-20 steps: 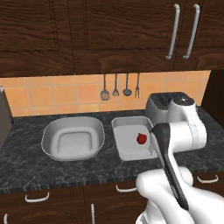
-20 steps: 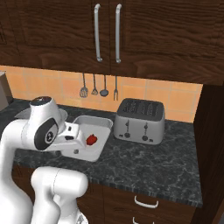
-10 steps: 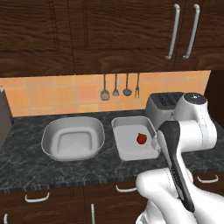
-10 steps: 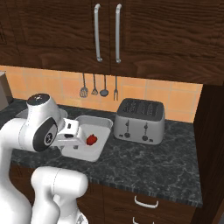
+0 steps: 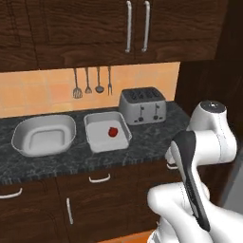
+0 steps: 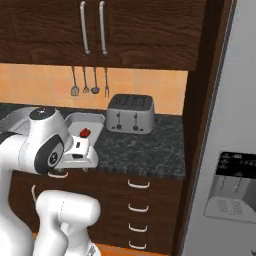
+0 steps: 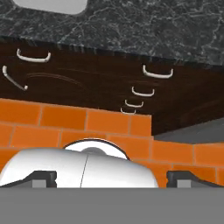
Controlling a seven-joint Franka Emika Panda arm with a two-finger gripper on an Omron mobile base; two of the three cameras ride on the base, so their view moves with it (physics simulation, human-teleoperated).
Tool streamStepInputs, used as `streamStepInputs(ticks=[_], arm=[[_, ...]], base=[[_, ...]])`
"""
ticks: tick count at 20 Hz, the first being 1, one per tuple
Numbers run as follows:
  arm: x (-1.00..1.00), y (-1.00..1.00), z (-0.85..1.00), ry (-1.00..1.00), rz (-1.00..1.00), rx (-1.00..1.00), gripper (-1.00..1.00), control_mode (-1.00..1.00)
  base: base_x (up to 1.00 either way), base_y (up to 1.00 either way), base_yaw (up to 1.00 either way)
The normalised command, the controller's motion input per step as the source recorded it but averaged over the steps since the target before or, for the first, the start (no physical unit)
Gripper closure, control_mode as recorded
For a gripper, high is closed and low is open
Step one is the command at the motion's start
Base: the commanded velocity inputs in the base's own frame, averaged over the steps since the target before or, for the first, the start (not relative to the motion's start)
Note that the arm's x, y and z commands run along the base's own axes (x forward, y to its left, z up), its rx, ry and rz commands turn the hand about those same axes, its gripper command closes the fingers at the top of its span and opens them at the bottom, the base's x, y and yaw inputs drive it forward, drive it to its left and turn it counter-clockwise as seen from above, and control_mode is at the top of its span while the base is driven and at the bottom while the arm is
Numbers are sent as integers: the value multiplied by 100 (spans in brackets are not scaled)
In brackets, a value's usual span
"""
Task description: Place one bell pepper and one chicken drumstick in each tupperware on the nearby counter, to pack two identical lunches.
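A dark marbled counter [image 5: 142,140] is seen running across the left base view above brown drawers with curved silver handles. At its left end a rounded pale tub [image 5: 43,134] is set, and nothing is seen inside it. Just beside it to the right a rectangular pale tray [image 5: 107,131] is placed, and one red bell pepper [image 5: 113,132] is lying on the tray floor toward its right half, apart from the walls. Above these two containers four utensils [image 5: 92,81] are hung on the orange tiled wall. Further right a silver four-slot toaster [image 5: 142,105] is stood on the counter, near the tray but not touching it. At the right of this view the white arm is folded low in front of the drawers. In the right base view the tray [image 6: 80,120] and the pepper [image 6: 85,132] are partly covered by the arm's wrist, the toaster [image 6: 131,113] is stood to their right, and a tall grey fridge door [image 6: 235,150] is seen at the far right beyond a dark wood panel. In the hand view the gripper [image 7: 112,177] is pointed down over an orange tiled floor [image 7: 52,124], with the counter edge and drawer fronts above it; its two fingertips are spread fully apart at opposite sides of the frame, and nothing is held between them.
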Motion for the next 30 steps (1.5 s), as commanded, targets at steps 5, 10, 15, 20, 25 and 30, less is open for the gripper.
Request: streamStepInputs(ticks=[5,10,15,20,25,30], arm=[[0,0,0,0,0,0,-100,100],[0,0,0,0,0,0,-100,100],[0,0,0,0,0,0,-100,100],[0,0,0,0,0,0,-100,100],[0,0,0,0,0,0,-100,100],[0,0,0,0,0,0,-100,100]], base=[[-80,-94,-39],[-11,-100,-28],[28,-100,14],[26,-98,13],[44,-56,16],[47,0,2]])
